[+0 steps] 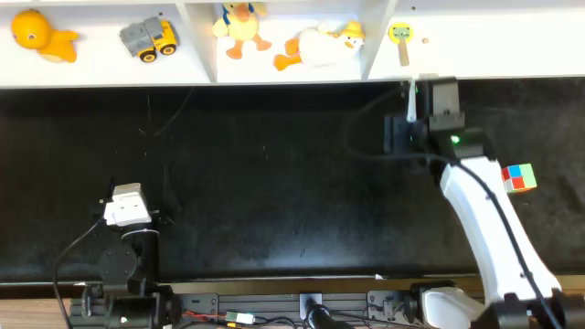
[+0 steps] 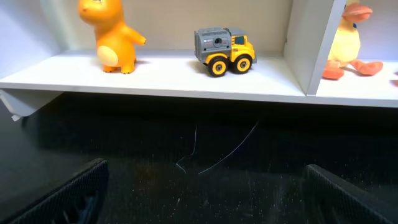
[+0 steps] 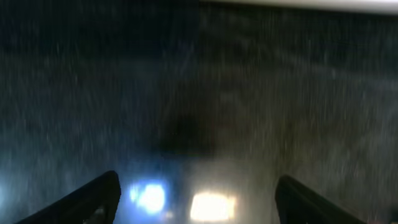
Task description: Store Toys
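Toys on shelf [image 1: 274, 78]: 5, including truck [image 1: 149, 38]. Remaining on mat [image 1: 274, 183]: 1 cube [image 1: 518, 177]. Left gripper [image 2: 205, 186] and right gripper [image 3: 198, 186]: fingers wide apart, holding nothing.

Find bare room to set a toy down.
Free: the black mat between left gripper and right gripper, and the white shelf's right compartment beside the yellow stick toy. Crowded: middle compartment, with yellow plush duck and white plush duck.

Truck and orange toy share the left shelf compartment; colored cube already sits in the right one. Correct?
No. The colored cube lies on the black mat beside the right arm, per the top view. The truck and orange toy do share the left compartment.
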`<state>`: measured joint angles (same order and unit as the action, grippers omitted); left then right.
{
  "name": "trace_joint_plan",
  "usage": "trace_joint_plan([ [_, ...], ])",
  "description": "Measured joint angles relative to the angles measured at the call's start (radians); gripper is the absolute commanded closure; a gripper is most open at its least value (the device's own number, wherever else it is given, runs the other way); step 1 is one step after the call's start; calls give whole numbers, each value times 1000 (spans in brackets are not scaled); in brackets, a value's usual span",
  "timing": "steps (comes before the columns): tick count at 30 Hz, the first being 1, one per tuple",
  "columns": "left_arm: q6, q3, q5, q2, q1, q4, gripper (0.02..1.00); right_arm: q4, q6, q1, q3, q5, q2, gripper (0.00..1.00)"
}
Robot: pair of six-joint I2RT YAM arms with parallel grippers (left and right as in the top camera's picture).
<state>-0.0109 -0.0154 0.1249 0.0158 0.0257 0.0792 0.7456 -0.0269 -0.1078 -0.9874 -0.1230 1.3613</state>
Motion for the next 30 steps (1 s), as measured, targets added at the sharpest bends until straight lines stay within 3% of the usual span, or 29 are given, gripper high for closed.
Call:
trace_joint_plan([
  [7,0,0,0,0,0,0,20,88,76,26,65,0,-105,7],
  [17,0,0,0,0,0,0,20,196,163,125,67,0,-147,3],
  [30,0,0,0,0,0,0,20,277,154,193,68,0,-147,5],
])
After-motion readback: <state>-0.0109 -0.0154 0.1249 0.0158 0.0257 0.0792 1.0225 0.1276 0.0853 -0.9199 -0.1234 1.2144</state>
